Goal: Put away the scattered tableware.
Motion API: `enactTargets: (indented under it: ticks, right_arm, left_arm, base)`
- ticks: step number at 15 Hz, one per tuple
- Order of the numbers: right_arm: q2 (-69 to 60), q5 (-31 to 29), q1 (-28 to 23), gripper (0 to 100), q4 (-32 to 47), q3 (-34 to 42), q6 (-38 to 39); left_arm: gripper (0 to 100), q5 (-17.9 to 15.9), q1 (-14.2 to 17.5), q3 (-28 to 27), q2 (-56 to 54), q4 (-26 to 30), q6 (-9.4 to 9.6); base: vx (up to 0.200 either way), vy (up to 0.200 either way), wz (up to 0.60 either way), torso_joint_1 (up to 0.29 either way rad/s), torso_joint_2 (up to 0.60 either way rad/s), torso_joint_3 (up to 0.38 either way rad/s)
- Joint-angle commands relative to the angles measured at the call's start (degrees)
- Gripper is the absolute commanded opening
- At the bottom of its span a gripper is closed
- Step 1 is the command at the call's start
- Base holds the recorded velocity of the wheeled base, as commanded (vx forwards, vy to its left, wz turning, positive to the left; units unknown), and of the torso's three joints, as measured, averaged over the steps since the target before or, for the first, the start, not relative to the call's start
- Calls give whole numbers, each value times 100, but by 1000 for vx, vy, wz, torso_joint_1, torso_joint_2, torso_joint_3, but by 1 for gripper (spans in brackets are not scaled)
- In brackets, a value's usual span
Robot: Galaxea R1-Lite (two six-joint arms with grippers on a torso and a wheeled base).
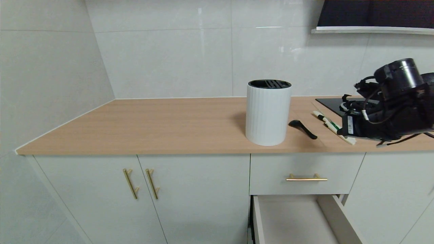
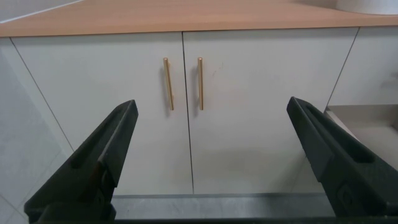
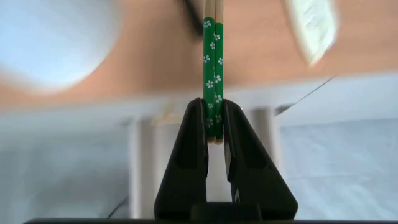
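My right gripper is shut on a pair of green chopsticks with white flowers, which point in over the wooden counter. In the head view the right arm hangs over the counter's right end. Pale sticks with a green band show at its left side; whether they are the held pair I cannot tell. A white ribbed holder with a black slotted top stands mid-counter. A black-handled utensil lies just to its right. My left gripper is open and empty, low before the cabinet doors.
A drawer stands pulled out below the counter, under a shut drawer with a gold handle. A black cooktop sits at the back right. Two cabinet doors with gold handles face the left gripper. Tiled walls close the back and left.
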Motion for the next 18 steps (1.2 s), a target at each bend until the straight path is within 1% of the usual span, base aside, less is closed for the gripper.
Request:
enactTargets:
  ticks: [1, 2, 3, 5, 7, 10, 12, 15, 18]
  right_arm:
    - [-1426, 642, -10, 0, -21, 1085, -225]
    - [-1541, 642, -19, 0, -21, 1208, -331]
    - [-1787, 642, -10, 0, -30, 1489, -674]
    - [-1848, 642, -10, 0, -30, 1621, -964]
    - [-1839, 642, -19, 0, -30, 1717, -1078]
    - [-1839, 642, 8, 0, -39, 1981, -1570]
    - [-1848, 642, 16, 0, -39, 2113, -1904]
    - [-1918, 651, 78, 0, -39, 2192, -2009]
    - [-2261, 686, 368, 0, -39, 2473, -2291]
  left_arm:
    - [100, 1, 2, 0, 0, 0, 2]
    - [100, 1, 2, 0, 0, 0, 2]
    - [100, 1, 2, 0, 0, 0, 2]
    - [100, 1, 2, 0, 0, 0, 2]
    - [100, 1, 2, 0, 0, 0, 2]
    - [100, 1, 2, 0, 0, 0, 2]
    - [100, 1, 2, 0, 0, 0, 2]
    - [100, 1, 2, 0, 0, 0, 2]
    - [100, 1, 2, 0, 0, 0, 2]
  base:
    - [0, 0, 0, 0, 0, 0]
    - [0, 0, 0, 0, 0, 0]
    - [0, 0, 0, 0, 0, 0]
    - [0, 0, 0, 0, 0, 0]
    - [0, 0, 0, 0, 0, 0]
    - [0, 0, 0, -24, 54, 37]
    - [0, 0, 0, -139, 342, 195]
    - [0, 0, 0, -176, 448, 261]
    - [0, 0, 0, -170, 461, 289]
